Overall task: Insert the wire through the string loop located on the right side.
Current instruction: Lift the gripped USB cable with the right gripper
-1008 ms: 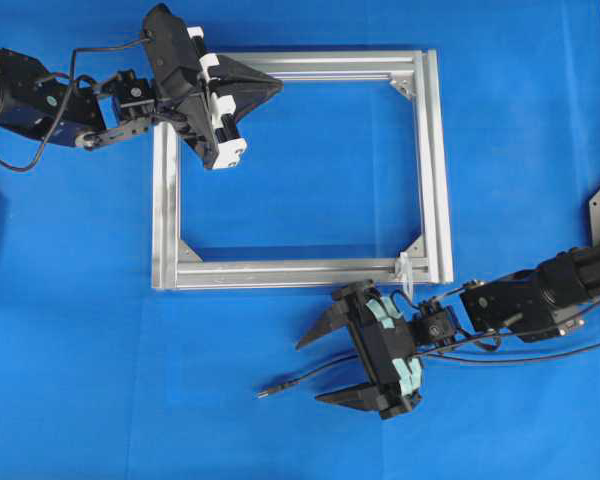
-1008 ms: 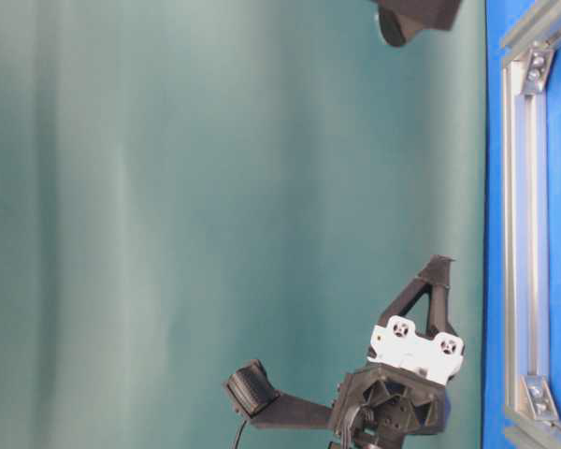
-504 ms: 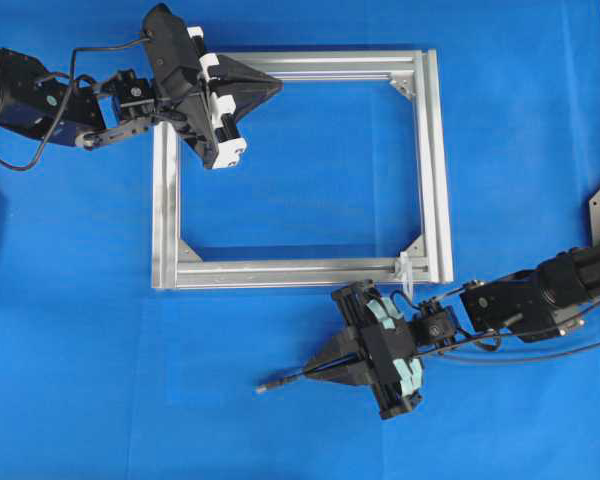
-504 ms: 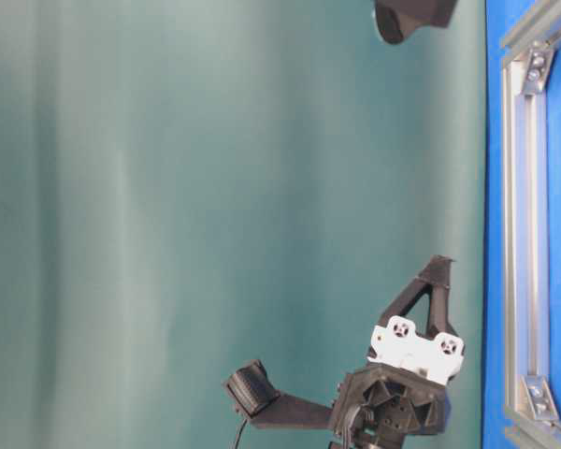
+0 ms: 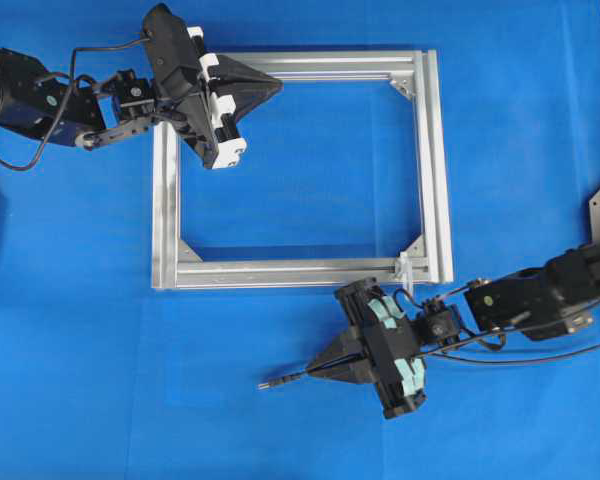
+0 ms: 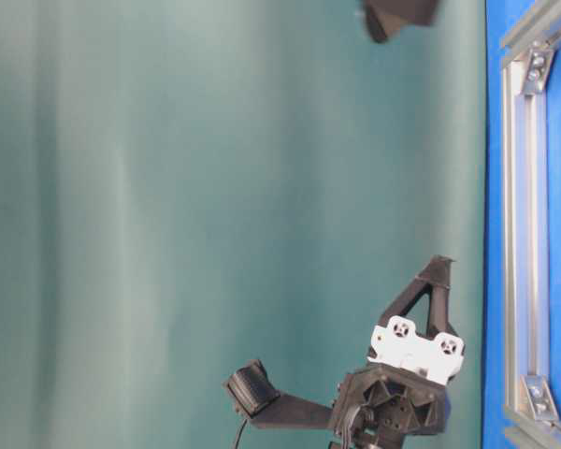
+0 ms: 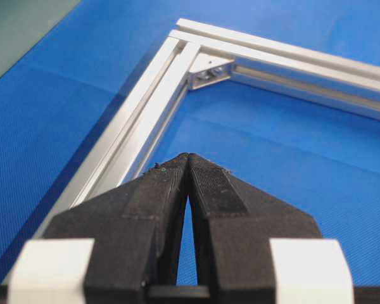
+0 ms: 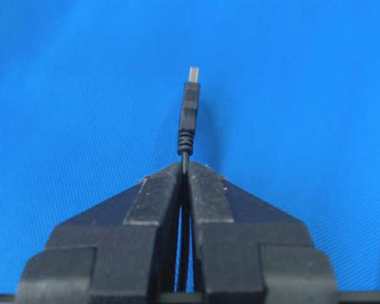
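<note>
Since the earlier frame, the right gripper (image 5: 312, 370) has been closed and the wire (image 8: 189, 114) is now being clamped, its plug projecting just ahead of the fingertips. The left gripper (image 7: 188, 158) is being kept shut, empty.

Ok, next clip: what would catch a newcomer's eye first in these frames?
The silver frame lying square in the middle of the blue table stands out first. Below its lower bar, the right gripper is shut on the wire, whose plug tip sticks out past the fingertips. The left gripper is shut, empty, over the frame's top left corner, and the tiny string loop stands at the lower right corner.
</note>
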Robot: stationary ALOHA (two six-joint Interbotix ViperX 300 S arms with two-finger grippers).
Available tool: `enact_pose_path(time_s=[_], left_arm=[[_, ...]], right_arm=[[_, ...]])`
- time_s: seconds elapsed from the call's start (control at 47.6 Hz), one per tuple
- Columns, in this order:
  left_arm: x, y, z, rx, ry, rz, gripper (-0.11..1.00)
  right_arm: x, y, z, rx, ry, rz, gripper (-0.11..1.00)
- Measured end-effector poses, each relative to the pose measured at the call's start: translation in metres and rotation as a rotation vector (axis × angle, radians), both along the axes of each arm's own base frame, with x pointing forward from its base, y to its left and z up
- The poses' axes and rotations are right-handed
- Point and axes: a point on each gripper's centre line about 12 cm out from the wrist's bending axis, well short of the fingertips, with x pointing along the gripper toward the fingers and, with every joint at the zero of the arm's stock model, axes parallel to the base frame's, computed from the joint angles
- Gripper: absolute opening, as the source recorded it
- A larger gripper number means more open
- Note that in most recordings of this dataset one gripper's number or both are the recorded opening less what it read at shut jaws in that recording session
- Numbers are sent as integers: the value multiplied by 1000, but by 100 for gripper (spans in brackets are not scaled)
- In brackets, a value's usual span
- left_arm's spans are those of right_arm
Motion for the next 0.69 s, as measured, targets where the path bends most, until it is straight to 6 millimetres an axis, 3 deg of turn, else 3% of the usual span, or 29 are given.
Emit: enact_pose_path(time_s=[0.315, 0.693], left_arm=[[0, 0, 0, 1, -1, -1, 0], [0, 0, 0, 1, -1, 0, 0]], right_arm=[[-4, -2, 46, -23, -15, 7, -3], [-5, -2, 51, -24, -12, 7, -3]])
